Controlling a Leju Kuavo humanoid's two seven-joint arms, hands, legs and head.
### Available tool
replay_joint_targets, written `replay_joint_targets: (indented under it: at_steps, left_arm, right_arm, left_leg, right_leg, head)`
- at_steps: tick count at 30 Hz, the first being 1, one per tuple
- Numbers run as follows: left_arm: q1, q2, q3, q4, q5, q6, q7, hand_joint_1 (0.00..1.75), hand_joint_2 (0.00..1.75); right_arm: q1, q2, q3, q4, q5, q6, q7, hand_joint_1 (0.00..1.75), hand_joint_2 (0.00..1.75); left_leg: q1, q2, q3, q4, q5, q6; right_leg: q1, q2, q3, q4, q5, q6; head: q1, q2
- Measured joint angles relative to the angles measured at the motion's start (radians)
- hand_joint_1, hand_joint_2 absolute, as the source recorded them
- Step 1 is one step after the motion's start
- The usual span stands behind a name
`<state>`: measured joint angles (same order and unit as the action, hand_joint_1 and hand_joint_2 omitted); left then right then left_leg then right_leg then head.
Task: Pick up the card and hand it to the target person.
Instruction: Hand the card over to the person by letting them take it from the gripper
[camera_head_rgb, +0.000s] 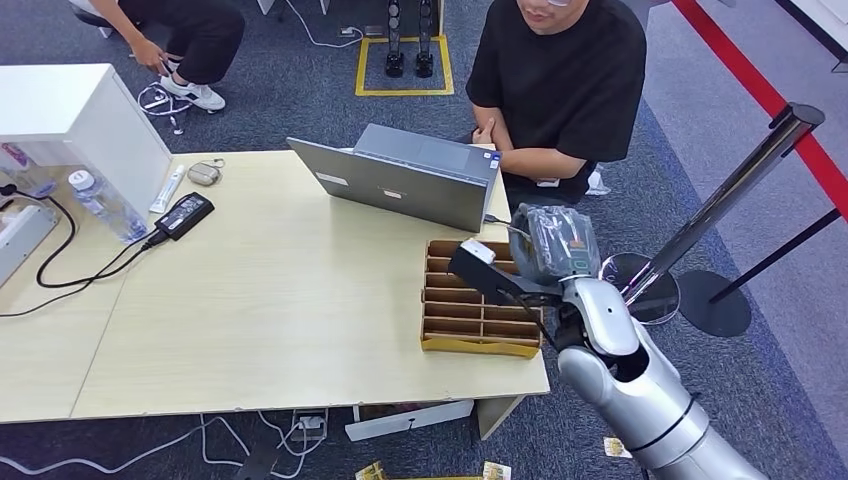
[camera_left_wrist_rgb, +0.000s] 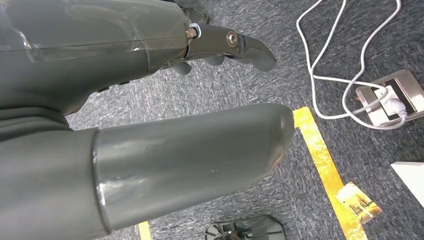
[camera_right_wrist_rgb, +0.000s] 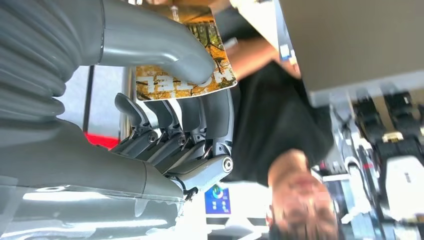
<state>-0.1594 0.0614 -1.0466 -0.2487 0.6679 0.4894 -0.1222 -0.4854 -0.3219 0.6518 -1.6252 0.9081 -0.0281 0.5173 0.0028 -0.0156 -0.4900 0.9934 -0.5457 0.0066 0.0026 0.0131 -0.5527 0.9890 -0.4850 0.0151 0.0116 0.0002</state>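
A card (camera_right_wrist_rgb: 167, 83) with an autumn-forest print is pinched between the thumb and fingers of my right hand (camera_right_wrist_rgb: 180, 115). In the head view that hand (camera_head_rgb: 553, 243), wrapped in clear plastic, is raised above the table's right end beside the laptop (camera_head_rgb: 410, 180). A person in a black T-shirt (camera_head_rgb: 560, 80) sits just behind the laptop, arms folded on the table edge, close to the raised hand. My left hand (camera_left_wrist_rgb: 190, 150) hangs over the carpet floor, fingers apart and holding nothing.
A cardboard box with several slots (camera_head_rgb: 478, 310) sits on the wooden table (camera_head_rgb: 270, 300) under my right arm. A power brick (camera_head_rgb: 184, 214), cables and a bottle (camera_head_rgb: 100, 203) lie at the left. Stanchion posts (camera_head_rgb: 735, 185) stand to the right. Loose cards lie on the floor (camera_left_wrist_rgb: 357, 202).
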Motion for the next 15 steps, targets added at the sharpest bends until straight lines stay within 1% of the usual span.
replay_joint_targets:
  at_steps: [3, 8, 12, 15]
  left_arm:
    - [0.002, 0.000, 0.001, 0.000, 0.001, 0.000, -0.004, 0.00, 0.00]
    - [0.002, 0.000, 0.004, 0.000, 0.001, 0.000, -0.004, 0.00, 0.00]
    - [0.001, 0.000, 0.006, 0.000, -0.004, -0.001, 0.000, 0.00, 0.00]
    - [-0.001, 0.000, 0.006, 0.000, -0.010, -0.002, 0.007, 0.00, 0.00]
  right_arm:
    - [-0.015, -0.018, -0.007, -0.058, -0.008, 0.032, 0.010, 1.39, 1.75]
    - [-0.036, -0.043, -0.011, -0.114, -0.017, 0.071, 0.024, 1.40, 1.75]
    - [-0.050, -0.062, -0.011, -0.129, -0.019, 0.081, 0.031, 1.33, 1.75]
    - [-0.053, -0.075, -0.013, -0.129, -0.015, 0.074, 0.032, 1.40, 1.75]
  left_leg:
    - [0.000, 0.000, 0.000, 0.000, 0.000, 0.000]
    - [0.000, 0.000, 0.000, 0.000, 0.000, 0.000]
    - [0.000, 0.000, 0.000, 0.000, 0.000, 0.000]
    - [0.000, 0.000, 0.000, 0.000, 0.000, 0.000]
  right_leg:
    - [0.000, 0.000, 0.000, 0.000, 0.000, 0.000]
    - [0.000, 0.000, 0.000, 0.000, 0.000, 0.000]
    - [0.000, 0.000, 0.000, 0.000, 0.000, 0.000]
    - [0.000, 0.000, 0.000, 0.000, 0.000, 0.000]
  head:
    - [0.000, 0.000]
    - [0.000, 0.000]
    - [0.000, 0.000]
    - [0.000, 0.000]
